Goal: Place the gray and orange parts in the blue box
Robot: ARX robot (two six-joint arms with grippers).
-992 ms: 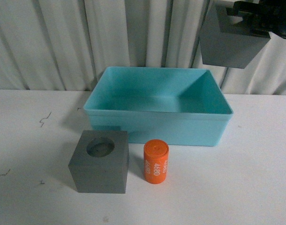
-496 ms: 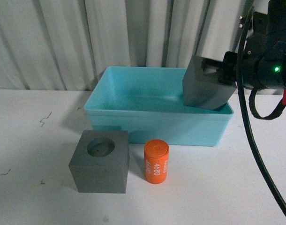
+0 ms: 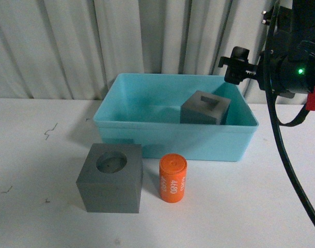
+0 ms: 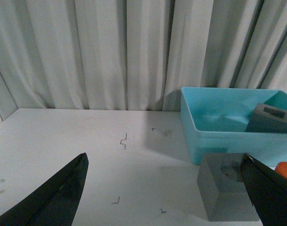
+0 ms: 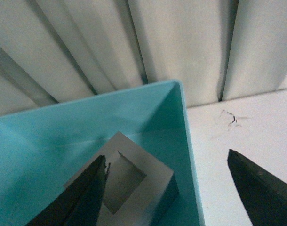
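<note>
Orange comes first: the orange cylinder [image 3: 173, 178] stands upright on the white worktop [image 3: 261, 196], just in front of the blue box [image 3: 173, 137], white digits facing forward. Close beside it, also in front of the box, sits the gray cube with the round recess [image 3: 110, 178]. Both are outside the box. The two stand near each other, so a wide tool coming for the cube could clip the cylinder, tip it and send it rolling away from the box. The cube is broad and matte, so a shallow or off-centre pinch could let it twist out over the box's front wall.

The left tool [image 4: 164, 157] hangs well short of the box, spread wide and empty.

Inside the box, toward its right end, lies the gray cube with the rectangular slot [image 3: 205, 108], turned askew to the walls, with nothing gripping it. I judge this part delivered.

Above the box's far right corner hovers the right tool [image 3: 235, 64], spread wide and empty; its wrist view shows the fingers either side of the box's right wall, the slotted cube partly behind the left one. If it pulls away low or sideways, a finger could hook the rim and drag the box, or nudge the cube. A straight lift looks safer.

Pale curtains [image 3: 69, 46] hang behind the box.
</note>
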